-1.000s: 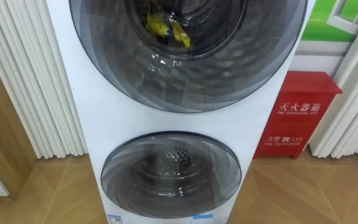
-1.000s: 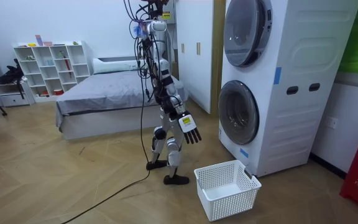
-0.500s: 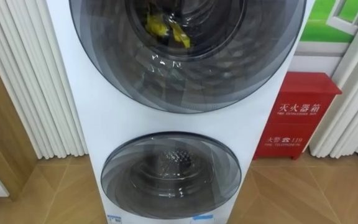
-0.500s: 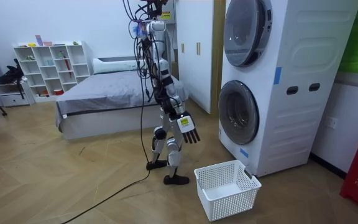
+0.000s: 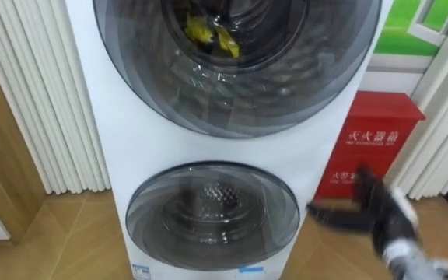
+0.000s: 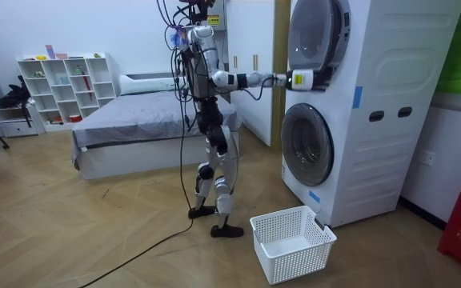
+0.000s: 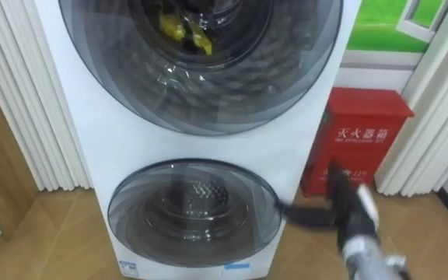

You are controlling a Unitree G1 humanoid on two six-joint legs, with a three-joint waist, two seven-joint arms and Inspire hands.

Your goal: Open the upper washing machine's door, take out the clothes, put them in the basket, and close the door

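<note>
Clothes: a yellow garment (image 5: 208, 35) lies inside the upper drum of the washing machine (image 5: 131, 148), seen through the glass of the upper door (image 5: 286, 85). That door stands slightly ajar. The lower door (image 5: 212, 214), directly beneath it, is closed, with only bare metal visible behind the glass.

Right hand (image 5: 379, 214): in the eye views it appears low and to the right of the machine's lower door, in front of the machine's right edge. It is blurred, but the fingers (image 5: 333, 215) reach out straight towards the machine and the thumb stands apart from them (nothing lies between them). The hand holds nothing. In the room view the right arm is stretched out level from the shoulder, with the hand at the front of the upper door. Whether the fingertips touch the door cannot be determined.

Robot position: standing upright facing the machine's front, a short way back from it.

Surroundings: a white basket (image 6: 290, 240) sits on the floor before the machine's lower door. A red box (image 5: 379, 140) stands just right of the machine, white curtains (image 5: 37, 101) to its left.
</note>
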